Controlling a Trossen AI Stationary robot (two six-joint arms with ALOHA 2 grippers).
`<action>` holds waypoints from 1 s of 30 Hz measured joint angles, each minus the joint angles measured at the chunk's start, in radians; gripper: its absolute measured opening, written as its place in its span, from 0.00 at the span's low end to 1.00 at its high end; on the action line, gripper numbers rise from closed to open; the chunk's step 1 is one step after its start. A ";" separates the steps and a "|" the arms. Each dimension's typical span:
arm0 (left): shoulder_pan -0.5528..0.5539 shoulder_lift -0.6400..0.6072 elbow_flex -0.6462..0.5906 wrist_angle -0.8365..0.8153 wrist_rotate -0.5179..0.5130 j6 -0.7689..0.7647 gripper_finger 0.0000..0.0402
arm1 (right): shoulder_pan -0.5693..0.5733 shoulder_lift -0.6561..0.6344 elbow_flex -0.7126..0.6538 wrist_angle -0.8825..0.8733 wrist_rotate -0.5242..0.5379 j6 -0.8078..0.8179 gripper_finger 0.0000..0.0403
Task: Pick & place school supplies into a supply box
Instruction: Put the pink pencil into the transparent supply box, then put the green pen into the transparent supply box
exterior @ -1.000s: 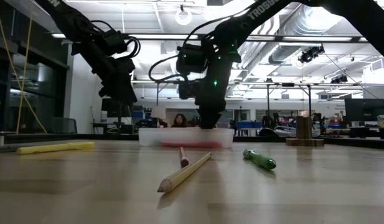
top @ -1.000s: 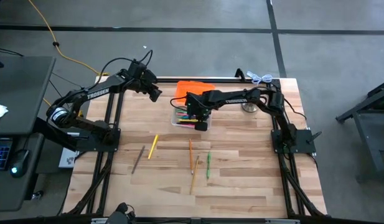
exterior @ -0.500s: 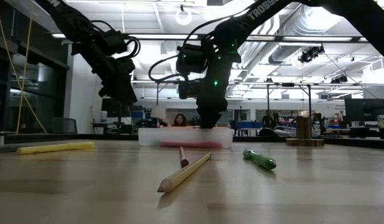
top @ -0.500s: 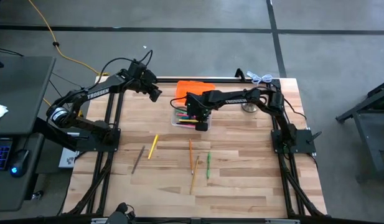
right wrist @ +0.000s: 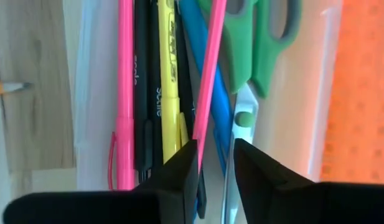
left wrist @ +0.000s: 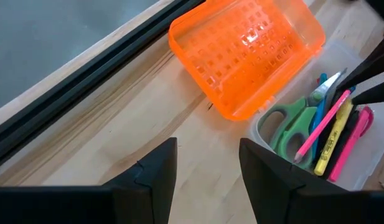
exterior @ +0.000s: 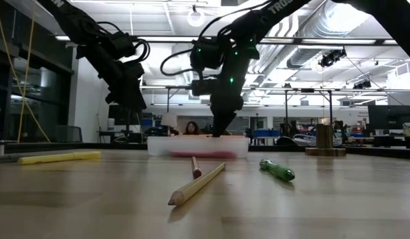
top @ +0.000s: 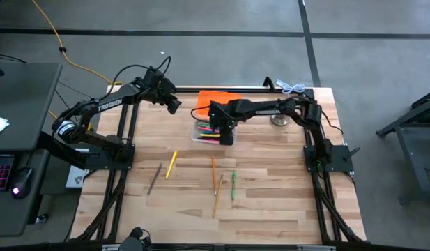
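Note:
The clear supply box (top: 203,134) sits open near the table's far middle, its orange lid (top: 216,97) lying flat behind it. Inside lie a pink pen (right wrist: 125,74), a yellow highlighter (right wrist: 168,74), a blue pen, green-handled scissors (right wrist: 260,37) and a pink pencil (right wrist: 208,74) slanting across the others. My right gripper (right wrist: 215,155) hovers open just above the box (exterior: 198,146), fingers pointing down on either side of the pencil's raised end. My left gripper (top: 174,106) waits open, raised left of the lid (left wrist: 241,50). My right gripper stands open around the pink pencil's raised end (right wrist: 201,134). The pencil runs close along one finger (right wrist: 179,171) with a gap to the other. I cannot tell whether that finger touches it. The pencil lies on the other supplies in the box.
On the near half of the table lie a yellow marker (top: 171,164), a dark pencil (top: 155,178), two orange pencils (top: 216,185) and a green marker (top: 233,185). A silvery bell-like object (top: 278,120) stands right of the box. A person shows far behind the table.
My right gripper has risen a little above the box. The box and the loose supplies have stayed where they were.

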 joint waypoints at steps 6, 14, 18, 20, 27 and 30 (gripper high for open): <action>0.000 -0.002 0.000 -0.002 0.011 0.000 0.50 | 0.002 -0.063 0.000 -0.014 -0.001 0.016 0.24; 0.000 -0.068 0.000 -0.090 0.033 -0.014 0.50 | 0.034 -0.191 0.000 -0.113 -0.048 0.082 0.24; 0.000 -0.134 0.000 -0.200 0.034 -0.026 0.50 | 0.065 -0.254 0.000 -0.161 -0.109 0.149 0.24; 0.000 -0.175 0.000 -0.255 0.034 -0.050 0.50 | 0.086 -0.279 0.000 -0.181 -0.121 0.177 0.24; 0.000 -0.357 0.000 -0.368 0.039 -0.142 0.50 | 0.169 -0.319 0.000 -0.190 -0.126 0.255 0.23; -0.001 -0.438 0.000 -0.394 0.064 -0.175 0.50 | 0.200 -0.318 0.000 -0.193 -0.127 0.295 0.24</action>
